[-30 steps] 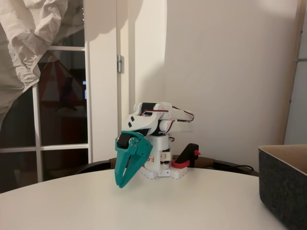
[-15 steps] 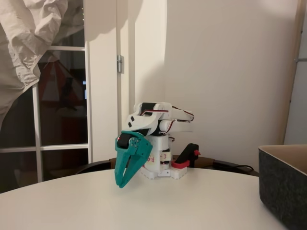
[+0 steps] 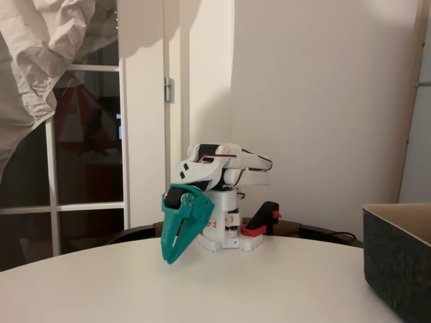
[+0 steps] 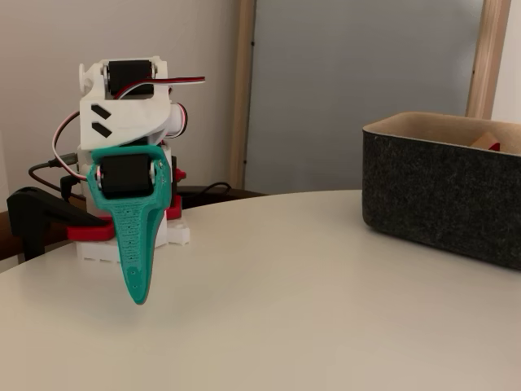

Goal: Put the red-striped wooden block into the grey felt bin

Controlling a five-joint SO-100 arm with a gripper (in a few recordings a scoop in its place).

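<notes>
Gripper: teal, tips together, closed on nothing, pointing down just above the table.
Bin: at 3 o'clock, well apart.
Block: corner showing inside the bin.

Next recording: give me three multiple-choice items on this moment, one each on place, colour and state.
1. Where is the block?
A. in the gripper
B. on the table by the arm's base
C. in the bin

2. What colour is the gripper?
A. teal
B. orange
C. black

3. What state is the gripper in?
A. wide open
B. shut and empty
C. shut on the block

Answers:
1 C: a corner of the block peeks over the rim of the bin.
2 A: the gripper is teal on a white arm.
3 B: its fingers meet at the tips with nothing between them, pointing down at the table.
</notes>
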